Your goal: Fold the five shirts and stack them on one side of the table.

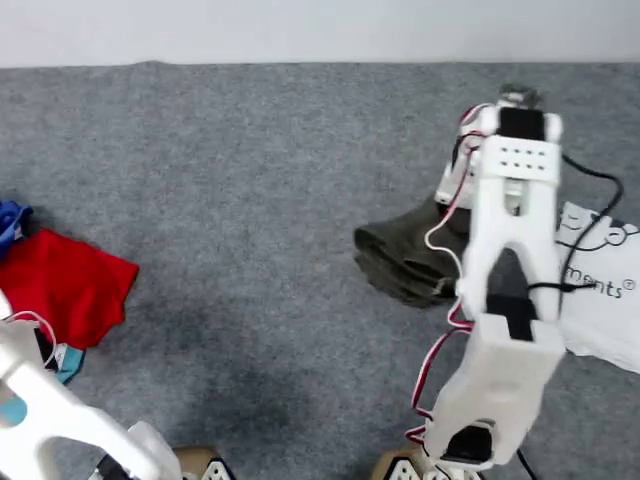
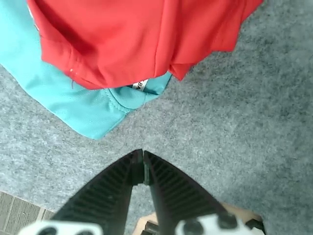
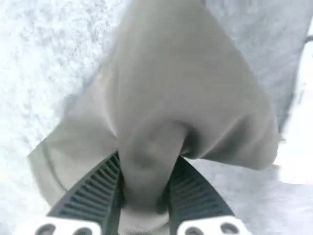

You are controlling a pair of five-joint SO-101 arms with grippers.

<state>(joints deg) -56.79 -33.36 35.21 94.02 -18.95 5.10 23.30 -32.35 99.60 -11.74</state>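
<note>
The gray tabletop (image 1: 250, 150) carries 4 shirts and a scrap of blue cloth (image 1: 10, 222). Seen from the high view and reckoned from the tabletop's middle, the olive shirt (image 1: 405, 260) lies bunched at 3 o'clock. The right arm (image 1: 505, 300) stands over its far side. The right gripper (image 3: 146, 159) is clamped on a raised fold of this shirt, and its ribbed fingers (image 3: 93, 196) press the cloth from both sides. The white shirt (image 1: 600, 305), printed, lies flat at 4 o'clock of the olive one, at the view's edge. The arm hides whether the 2 touch. At 9 o'clock lies the red shirt (image 1: 65, 280), with the blue cloth touching its corner at 11 o'clock. The teal shirt (image 1: 68, 362) peeks out from under the red shirt at 6 o'clock. The left arm (image 1: 50, 410) sits at 7 o'clock, just beside that pile. The left gripper (image 2: 143, 155) has its fingers pressed together on nothing, over bare tabletop near the teal shirt's hem and apart from both shirts there.
</note>
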